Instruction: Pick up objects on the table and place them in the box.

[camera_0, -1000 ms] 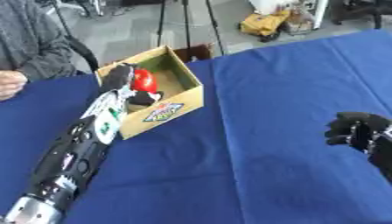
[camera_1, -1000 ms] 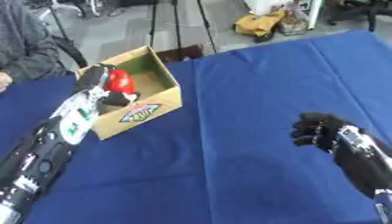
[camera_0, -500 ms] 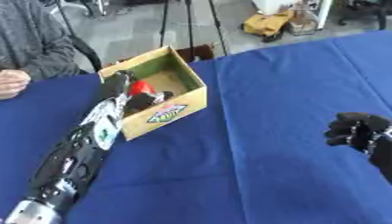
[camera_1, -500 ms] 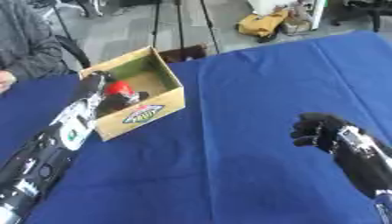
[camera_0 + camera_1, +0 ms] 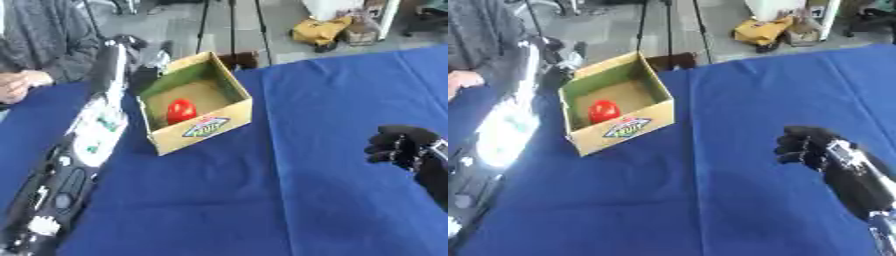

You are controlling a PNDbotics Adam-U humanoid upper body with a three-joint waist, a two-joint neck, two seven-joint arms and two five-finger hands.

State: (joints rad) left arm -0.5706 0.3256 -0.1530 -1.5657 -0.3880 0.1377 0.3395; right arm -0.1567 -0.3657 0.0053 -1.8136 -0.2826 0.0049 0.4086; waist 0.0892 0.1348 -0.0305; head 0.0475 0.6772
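Red object sits on the floor of the cardboard box, left of centre, nothing touching it. Box is open-topped, standing on the blue worktop near its far edge, label on the front wall facing the camera.

Left arm runs up the left side of the frame, beside the box's left wall. Left hand is up past the box's far-left corner, clear of the opening; blurred, so I cannot tell whether its fingers are open or curled, and nothing visible in it.

Right hand is over the worktop on the right, well apart from the box, fingers mostly open, holding nothing.

Person's hand rests at the far-left edge, not touching the box.
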